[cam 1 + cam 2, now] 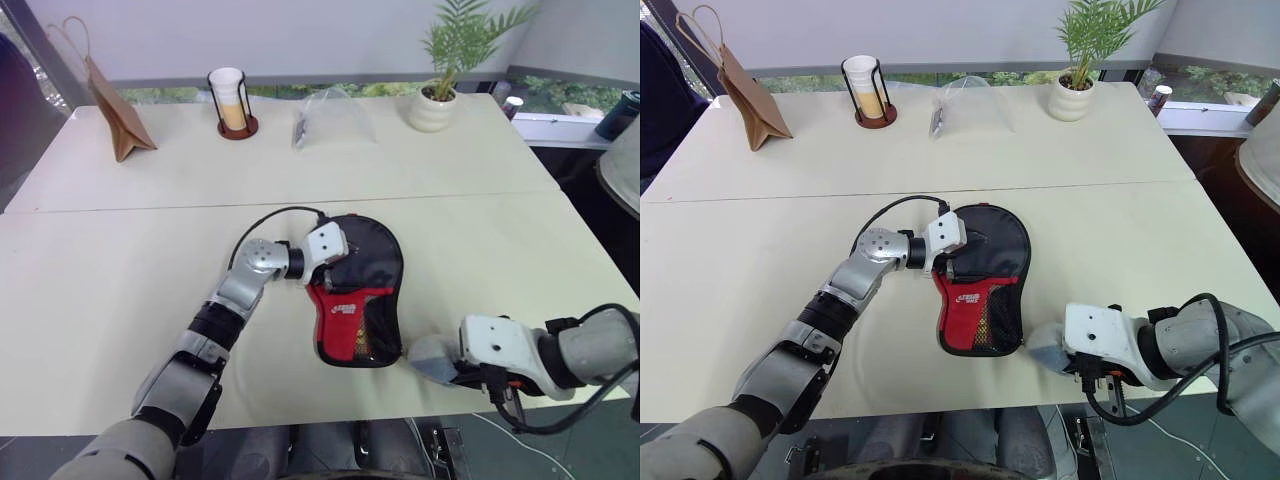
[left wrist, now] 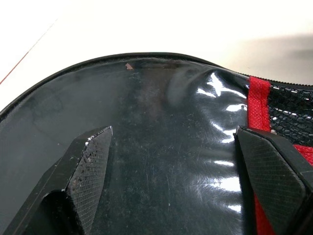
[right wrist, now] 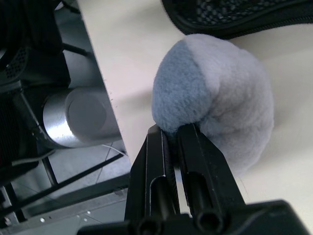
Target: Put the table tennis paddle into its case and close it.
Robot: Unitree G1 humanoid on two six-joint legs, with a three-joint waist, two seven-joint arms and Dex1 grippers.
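**Case flat at table centre, left gripper spread over it, right gripper pinching grey fleece pad**

Item 1, the case (image 1: 357, 290): black fabric pouch, paddle-shaped, lying flat on the front table (image 1: 100, 300); round black end toward 12 o'clock, red panel and mesh pocket toward 6 o'clock, small white logo on the red. Whether the table tennis paddle sits inside cannot be told.

Item 2, left gripper (image 2: 171, 176): reaches in from 9 o'clock of the case; black fingers (image 2: 88, 171) stand wide apart over the glossy black face, grasping nothing. Contact with the fabric cannot be told.

Item 3, right gripper (image 3: 176, 142): at 4 o'clock of the case, near the table's front edge; fingers clenched on the rim of a grey fleece pad (image 3: 220, 98), which lies just beside the case's lower corner.

Item 4, rear table, 12 o'clock side: brown paper bag (image 1: 115, 115) at 10 o'clock, cup in a wire holder (image 1: 232, 102) at 11, clear plastic bag (image 1: 325, 118) at 12, potted plant (image 1: 440, 85) at 1
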